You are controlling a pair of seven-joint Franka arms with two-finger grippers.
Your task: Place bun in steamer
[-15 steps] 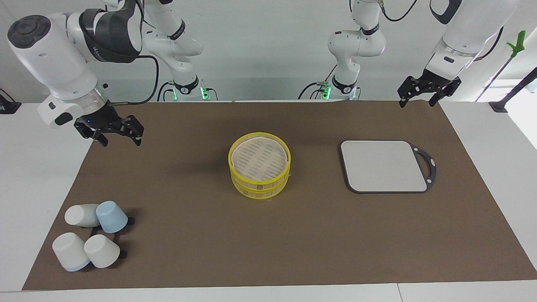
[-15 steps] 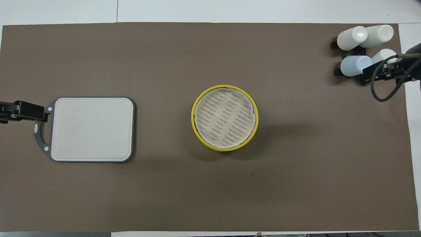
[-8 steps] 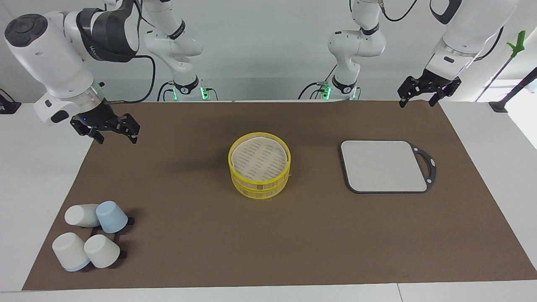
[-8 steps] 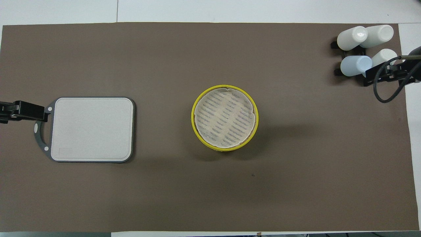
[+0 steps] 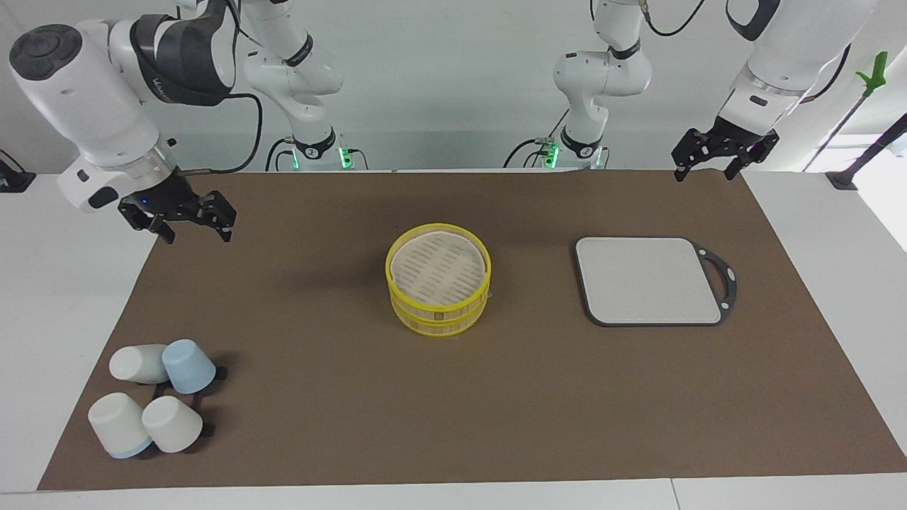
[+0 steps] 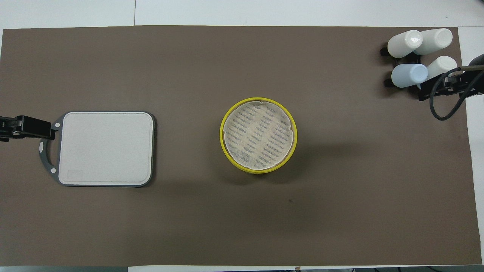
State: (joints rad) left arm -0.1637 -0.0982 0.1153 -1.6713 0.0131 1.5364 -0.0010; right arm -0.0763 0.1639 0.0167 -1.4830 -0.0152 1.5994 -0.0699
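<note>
The steamer [image 5: 439, 319] stands in the middle of the brown mat, two stacked tiers with yellow rims and a pale liner on top; it also shows in the overhead view [image 6: 221, 134]. No bun shows in either view. My right gripper [image 5: 198, 237] hangs open and empty in the air over the mat's edge at the right arm's end, well apart from the steamer. My left gripper [image 5: 704, 174] hangs open and empty over the mat's edge at the left arm's end, and that arm waits.
A grey rectangular board [image 5: 648, 280] with a dark handle lies toward the left arm's end, also seen from overhead [image 6: 106, 148]. Several white and blue cups [image 5: 188, 366] on a black rack stand at the right arm's end, farther from the robots.
My right gripper has hardly moved. The left arm, steamer, board and cups have not moved.
</note>
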